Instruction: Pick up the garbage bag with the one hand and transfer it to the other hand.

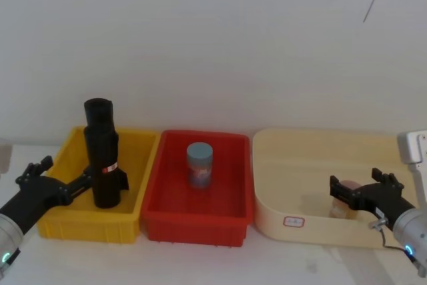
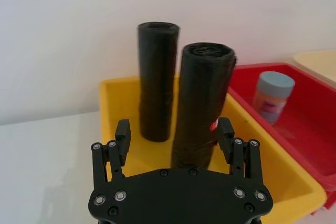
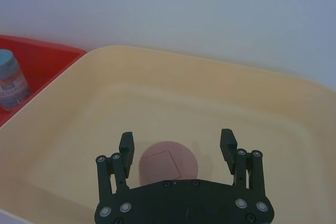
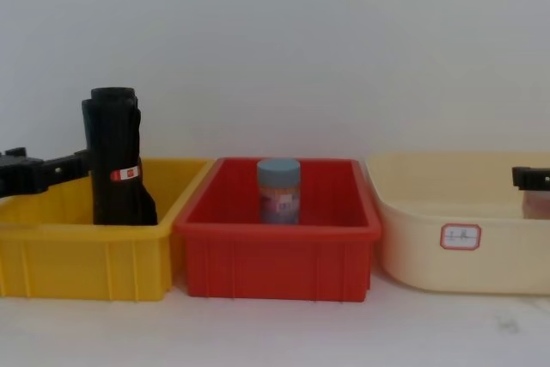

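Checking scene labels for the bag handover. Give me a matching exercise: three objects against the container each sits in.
1. thick black plastic garbage-bag roll with red-and-white band
2. grey-blue lidded jar
3. pinkish round-topped object

A. cream plastic tub
B. yellow plastic bin
C. red plastic bin

Pairs: 1-B, 2-C, 3-A.

Left gripper, open, straddles the roll; right gripper, open, is at the pinkish object.

Between the spread black fingers (image 2: pixel 123 135) of the left gripper (image 2: pixel 174 127): upright thick black plastic roll of garbage bags (image 2: pixel 202 103), close by one finger. Beyond the fingertips: slimmer plain black roll (image 2: pixel 157 77), same yellow plastic bin (image 2: pixel 113 98). Outside that finger: red plastic bin (image 2: pixel 304 124), blue-lidded jar (image 2: pixel 273 95).
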Robot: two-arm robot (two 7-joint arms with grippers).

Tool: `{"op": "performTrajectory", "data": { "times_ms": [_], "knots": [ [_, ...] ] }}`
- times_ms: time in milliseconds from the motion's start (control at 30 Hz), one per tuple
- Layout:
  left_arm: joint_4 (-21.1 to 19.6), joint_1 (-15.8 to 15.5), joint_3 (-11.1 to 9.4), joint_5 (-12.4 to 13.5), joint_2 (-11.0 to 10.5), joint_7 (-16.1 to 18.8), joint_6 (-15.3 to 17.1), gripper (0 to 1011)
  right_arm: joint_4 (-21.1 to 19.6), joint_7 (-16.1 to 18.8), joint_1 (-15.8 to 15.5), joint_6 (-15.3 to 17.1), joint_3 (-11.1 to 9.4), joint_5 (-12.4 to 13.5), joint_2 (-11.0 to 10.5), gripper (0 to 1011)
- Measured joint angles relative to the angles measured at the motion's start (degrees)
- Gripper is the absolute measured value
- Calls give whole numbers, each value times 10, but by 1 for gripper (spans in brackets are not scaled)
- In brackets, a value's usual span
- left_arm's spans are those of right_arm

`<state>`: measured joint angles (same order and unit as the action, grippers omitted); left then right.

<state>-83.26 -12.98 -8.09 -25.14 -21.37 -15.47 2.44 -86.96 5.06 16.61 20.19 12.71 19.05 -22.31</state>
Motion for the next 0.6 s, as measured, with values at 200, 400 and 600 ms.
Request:
{"op": "performTrajectory", "data": {
  "times_ms": [200,400,600],
  "knots": [
    [15,-14,-10,-12,-7,-43,-5,1001,0,0,0,0,0,0,0,1000],
    [23,-26,-20,-23,-17,-84,-9,1001,0,0,0,0,0,0,0,1000],
    [22,-34,-26,-25,-22,-96,-9,1001,0,0,0,0,0,0,0,1000]
  ]
}}
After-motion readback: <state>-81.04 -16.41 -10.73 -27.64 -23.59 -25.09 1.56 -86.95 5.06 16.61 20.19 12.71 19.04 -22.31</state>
